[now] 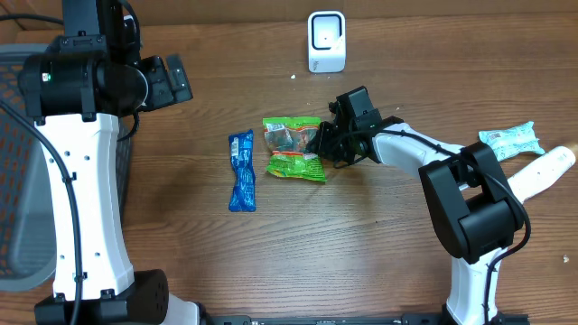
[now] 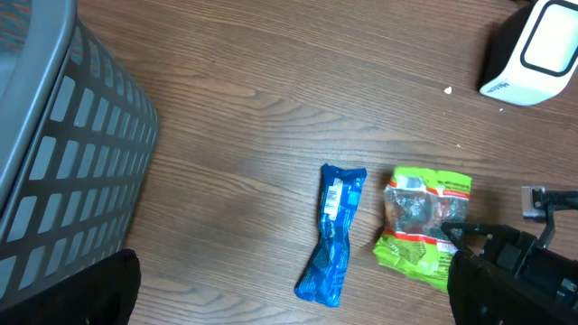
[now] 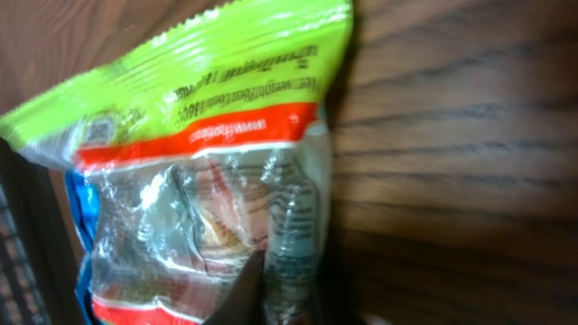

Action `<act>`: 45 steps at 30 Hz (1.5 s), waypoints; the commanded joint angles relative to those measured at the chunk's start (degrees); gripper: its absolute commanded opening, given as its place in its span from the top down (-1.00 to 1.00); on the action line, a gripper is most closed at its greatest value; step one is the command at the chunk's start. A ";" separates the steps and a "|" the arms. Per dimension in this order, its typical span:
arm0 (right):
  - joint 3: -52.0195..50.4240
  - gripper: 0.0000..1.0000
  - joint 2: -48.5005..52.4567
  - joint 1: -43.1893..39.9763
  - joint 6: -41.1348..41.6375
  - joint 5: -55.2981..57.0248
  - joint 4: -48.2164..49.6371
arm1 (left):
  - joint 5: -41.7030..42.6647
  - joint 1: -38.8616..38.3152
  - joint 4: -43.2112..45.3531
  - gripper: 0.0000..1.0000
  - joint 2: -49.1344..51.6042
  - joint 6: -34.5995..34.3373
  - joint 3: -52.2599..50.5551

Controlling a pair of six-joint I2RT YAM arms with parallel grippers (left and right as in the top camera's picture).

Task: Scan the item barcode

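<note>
Legibly, only "www" shows on the green packet (image 3: 226, 81).

The scanner (image 1: 326, 41) stands at the far side of the table (image 1: 361, 253), about mid-width. Nearer the arms, in the middle of the table, a snack bag (image 1: 291, 153) lies flat. A long wrapper (image 1: 241, 170) lies just beside it on its left, the two apart. The right gripper (image 1: 318, 144) sits at the bag's right edge, reaching in from the right. Well off to the right, a small packet (image 1: 511, 140) lies near the table's side. A basket (image 1: 16, 162) occupies the far left, partly hidden under the left arm.
</note>
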 commanded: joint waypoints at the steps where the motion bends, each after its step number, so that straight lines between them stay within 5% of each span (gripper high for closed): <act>1: -1.66 0.92 3.56 -0.13 -0.04 3.43 -1.55 | -0.37 -0.39 0.09 -1.00 -0.17 0.66 1.05; 15: 4.63 0.93 -13.77 -10.25 -20.39 -23.12 -10.27 | -0.37 -0.39 0.11 -1.00 -0.17 0.66 1.05; 26: 4.66 0.93 -27.30 -11.85 -21.92 -25.05 -10.56 | -0.37 -0.39 0.11 -0.99 -0.17 0.66 1.07; 37: 4.66 0.93 -29.35 -15.98 -20.50 -48.28 -0.90 | -0.37 -0.39 0.11 -0.99 -0.17 0.66 1.05; 45: 4.68 0.93 -29.59 -17.92 -16.55 -44.65 1.51 | -0.37 -0.39 0.11 -0.99 -0.17 0.66 1.07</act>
